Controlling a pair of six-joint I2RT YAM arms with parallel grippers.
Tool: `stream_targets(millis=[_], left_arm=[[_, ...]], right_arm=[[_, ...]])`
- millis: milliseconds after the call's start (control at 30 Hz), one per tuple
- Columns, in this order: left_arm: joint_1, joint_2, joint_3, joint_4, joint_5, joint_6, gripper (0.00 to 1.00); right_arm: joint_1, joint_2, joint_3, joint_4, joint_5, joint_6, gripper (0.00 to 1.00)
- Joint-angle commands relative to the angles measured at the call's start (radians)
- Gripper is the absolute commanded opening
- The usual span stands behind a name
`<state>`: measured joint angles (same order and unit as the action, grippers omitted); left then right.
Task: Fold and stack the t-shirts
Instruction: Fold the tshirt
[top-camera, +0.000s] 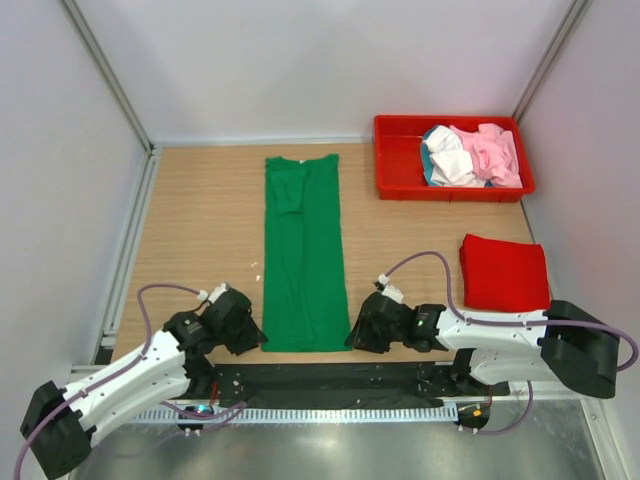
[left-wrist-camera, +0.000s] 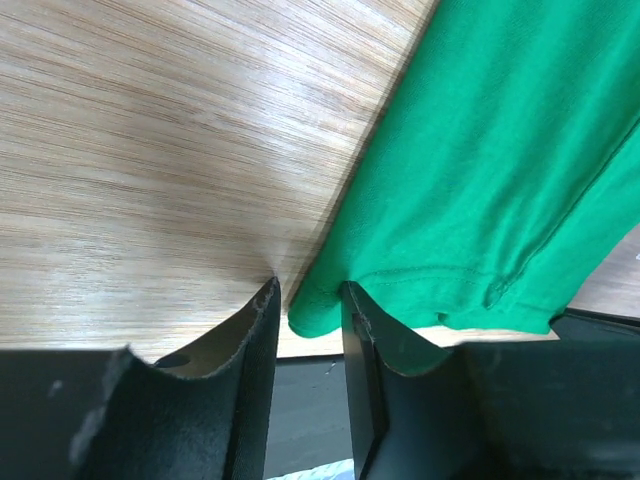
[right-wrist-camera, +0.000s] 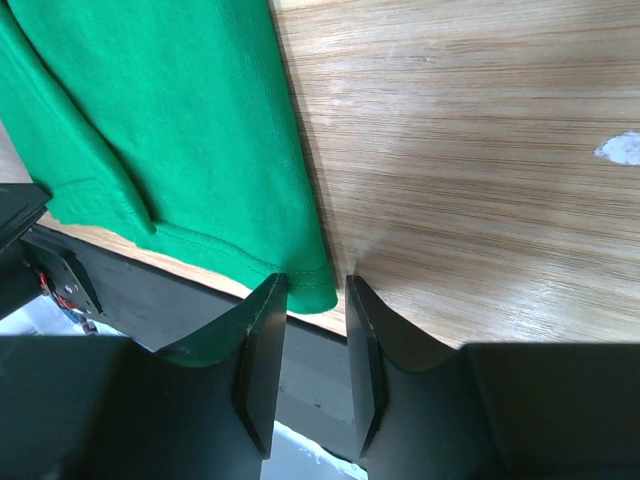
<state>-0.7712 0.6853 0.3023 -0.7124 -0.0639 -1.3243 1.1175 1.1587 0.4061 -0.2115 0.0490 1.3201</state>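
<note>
Left wrist view is showing the left end effector (left-wrist-camera: 308, 295) sitting low over the near edge of the bench (left-wrist-camera: 150, 150). Its two fingers are standing narrowly apart and straddling the near left corner of the green t-shirt (left-wrist-camera: 480, 180), with the hem tip lying in the gap but not yet looking pinched. The right end effector (right-wrist-camera: 317, 285) is mirroring this at the near right corner, its fingers likewise slightly parted with the hem corner between them and a sliver of bare wood showing beside the cloth. From above, the green t-shirt is lying as a long narrow strip down the middle of the bench, sleeves already turned in, collar at the far end and hem at the near edge between the two arms. A red t-shirt (top-camera: 503, 272) is lying folded to the right, and pale t-shirts (top-camera: 470, 155) are sitting heaped in the red tray (top-camera: 395, 185) at the far right. The step in hand is probably pinching both hem corners to carry them toward the collar. Doing it well likely means catching every layer at each corner, closing both sides evenly, and lifting level so the strip is not skewing or dragging.
</note>
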Motion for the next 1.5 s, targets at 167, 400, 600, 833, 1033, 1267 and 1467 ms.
stream_targets(millis=[167, 400, 600, 833, 1033, 1267, 1467], left_arm=[[-0.002, 0.022, -0.026, -0.010, -0.016, 0.016, 0.11], [-0.002, -0.001, 0.032, -0.021, -0.039, 0.013, 0.00], [-0.003, 0.062, 0.156, -0.075, -0.079, 0.073, 0.00], [0.035, 0.167, 0.317, -0.094, -0.129, 0.163, 0.00], [0.243, 0.304, 0.527, -0.038, -0.088, 0.347, 0.00], [0.348, 0.531, 0.710, 0.077, -0.048, 0.421, 0.00], [0.412, 0.733, 0.862, 0.142, -0.013, 0.450, 0.00]], right_arm=[[0.007, 0.012, -0.006, -0.042, 0.028, 0.011, 0.27], [0.007, 0.003, 0.023, -0.055, 0.031, 0.002, 0.01], [0.005, -0.040, 0.068, -0.080, 0.055, -0.012, 0.01], [-0.086, -0.037, 0.175, -0.106, 0.032, -0.094, 0.01], [-0.304, 0.065, 0.334, -0.137, -0.115, -0.318, 0.01], [-0.479, 0.306, 0.655, -0.181, -0.205, -0.533, 0.01], [-0.596, 0.520, 0.830, -0.144, -0.299, -0.614, 0.01]])
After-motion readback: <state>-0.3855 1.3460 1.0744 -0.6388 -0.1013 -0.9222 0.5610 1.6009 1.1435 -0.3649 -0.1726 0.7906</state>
